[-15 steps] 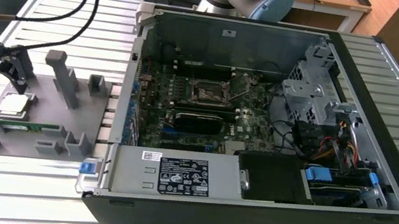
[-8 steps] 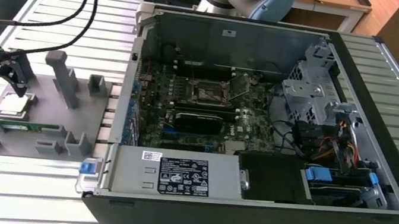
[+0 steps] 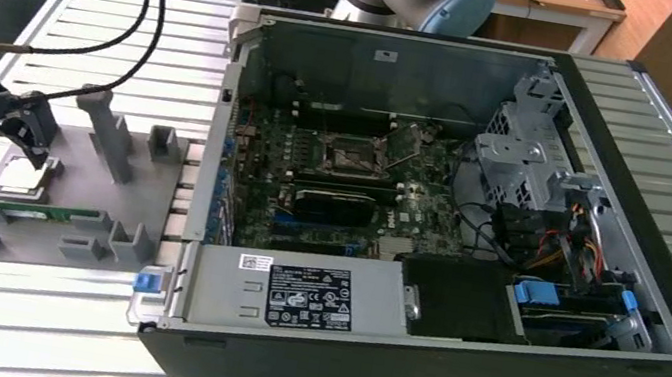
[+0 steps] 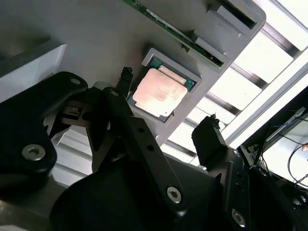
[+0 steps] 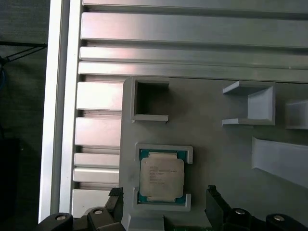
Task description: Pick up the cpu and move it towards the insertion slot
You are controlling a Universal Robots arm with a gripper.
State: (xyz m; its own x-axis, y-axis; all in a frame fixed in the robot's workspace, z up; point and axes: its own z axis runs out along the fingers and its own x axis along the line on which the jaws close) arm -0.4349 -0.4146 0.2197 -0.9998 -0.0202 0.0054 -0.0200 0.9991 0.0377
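Holder: a grey holder [image 3: 89, 210] lies on the slatted table [image 3: 46, 315], with posts and pockets rising from its top.
In the holder: the cpu [image 5: 161, 176] lies flat in a square pocket, silvery top up, with a thin green rim showing around it.
Also in the holder: a green memory stick [image 3: 28, 213] stands on edge in a groove along the holder's edge, just beside the cpu's pocket.
Gripper: the gripper [image 5: 163, 192] hangs over the holder with its black fingers spread apart, one on each side of the cpu's pocket and nothing between them but the chip below.
Case: an open computer case [image 3: 644, 126] lies just beside the holder, on the exterior view's right.
In the case: the slot [image 3: 348, 157] sits on the board, well apart from the holder.
Hard to tell: whether the fingertips reach the holder's top or hang clear of it; in both wrist views they are apart from the cpu's sides.
Cut off: the gripper's body runs out of frame in both wrist views, and the fingers hide part of the cpu's pocket in the exterior view.
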